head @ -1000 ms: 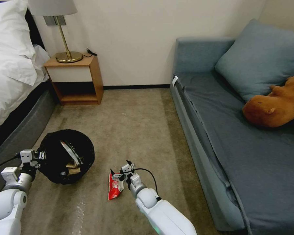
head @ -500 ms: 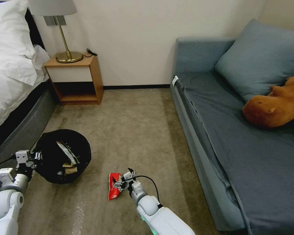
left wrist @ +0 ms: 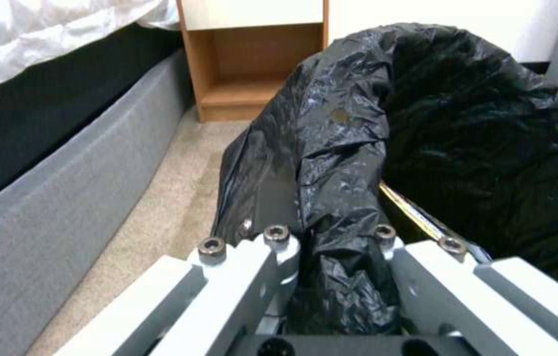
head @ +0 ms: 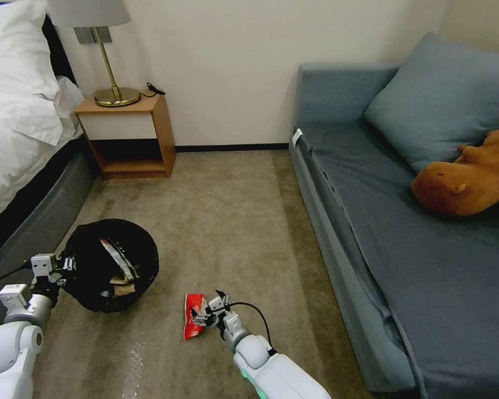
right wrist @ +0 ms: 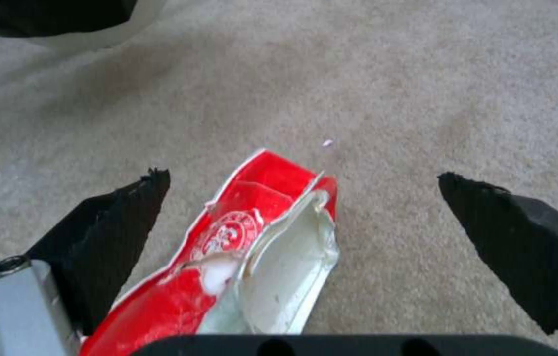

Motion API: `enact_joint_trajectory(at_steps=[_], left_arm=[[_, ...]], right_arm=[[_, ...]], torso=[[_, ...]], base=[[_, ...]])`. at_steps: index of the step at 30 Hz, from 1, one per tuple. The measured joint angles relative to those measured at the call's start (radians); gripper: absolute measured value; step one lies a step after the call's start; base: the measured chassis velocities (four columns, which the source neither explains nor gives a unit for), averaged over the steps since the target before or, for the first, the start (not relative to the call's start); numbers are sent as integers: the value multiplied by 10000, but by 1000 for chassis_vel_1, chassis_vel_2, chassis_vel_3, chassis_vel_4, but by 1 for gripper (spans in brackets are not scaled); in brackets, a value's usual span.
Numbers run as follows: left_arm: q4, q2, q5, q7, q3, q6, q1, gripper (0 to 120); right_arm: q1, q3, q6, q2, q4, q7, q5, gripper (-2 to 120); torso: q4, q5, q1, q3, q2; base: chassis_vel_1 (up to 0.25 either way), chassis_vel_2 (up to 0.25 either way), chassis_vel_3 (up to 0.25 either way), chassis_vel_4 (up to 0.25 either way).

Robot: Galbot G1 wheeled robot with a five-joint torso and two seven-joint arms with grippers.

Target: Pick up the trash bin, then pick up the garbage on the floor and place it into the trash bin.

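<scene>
The trash bin (head: 97, 277), lined with a crinkly black bag (left wrist: 464, 123), sits low over the carpet on my left. My left gripper (head: 65, 265) is shut on its near rim, with the bag (left wrist: 338, 267) pinched between the fingers. Inside lie a silver-white bar wrapper (head: 118, 258) and crumpled brown paper (head: 122, 286). A red-and-white snack packet (head: 193, 324) lies on the floor. My right gripper (head: 205, 303) is open and low over it, and in the right wrist view the packet (right wrist: 253, 247) lies between the two black fingertips (right wrist: 127, 207).
A grey bed base (head: 36, 227) runs close along the bin's left. A wooden nightstand (head: 128, 138) with a brass lamp stands at the back wall. The blue sofa (head: 405, 244) lines the right side. Bare carpet (head: 227, 221) lies between them.
My right gripper has come down and back onto the snack packet, still open. The left arm shifted the bin slightly left, then back right.
</scene>
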Motion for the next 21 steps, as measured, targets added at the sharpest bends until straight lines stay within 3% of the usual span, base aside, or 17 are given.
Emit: enact_joint_trajectory(at_steps=[12, 21], left_arm=[[-46, -57, 31, 2, -30, -42, 176, 5], [21, 205, -130, -10, -170, -48, 180, 5]], right_arm=[[-254, 72, 208, -16, -227, -316, -489, 100], [-253, -75, 165, -26, -49, -356, -687, 99]], torso=[[-1, -12, -1, -4, 8], [-6, -9, 0, 0, 0]], base=[[0, 0, 0, 0], [0, 0, 0, 0]])
